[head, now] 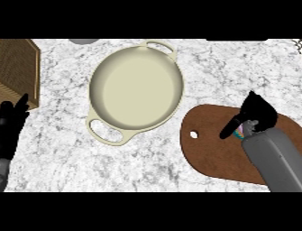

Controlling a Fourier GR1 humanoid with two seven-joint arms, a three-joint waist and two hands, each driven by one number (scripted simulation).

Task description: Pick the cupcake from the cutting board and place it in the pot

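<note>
**Cupcake enclosed on the board, pot waiting to the left**

The counter [53, 149] is seen from steeply above, and everything else is laid out across it. To the left of the right hand and a little further out, the pot [136, 88] is set with its mouth fully exposed and nothing inside, so that a load can be lowered straight in; one handle is turned toward the robot, the other away. The board [213, 149] is placed directly beneath the right hand, its near edge touching or almost touching the pot's rim, which keeps the carry short. A basket [3, 76] is found far to the left, just beyond the left hand, and is judged to play no part in the task.

The left hand [6, 131] is held open and still near the left edge, fingers up, at rest.

The right hand [256, 115] is curled over the board with fingers bent downward. The cupcake [240, 131] is largely hidden under it; only a sliver of coloured wrapper is shown between thumb and fingers, so a grasp is judged to be made or closing. Whether the cupcake has been lifted off the board cannot be told
</note>
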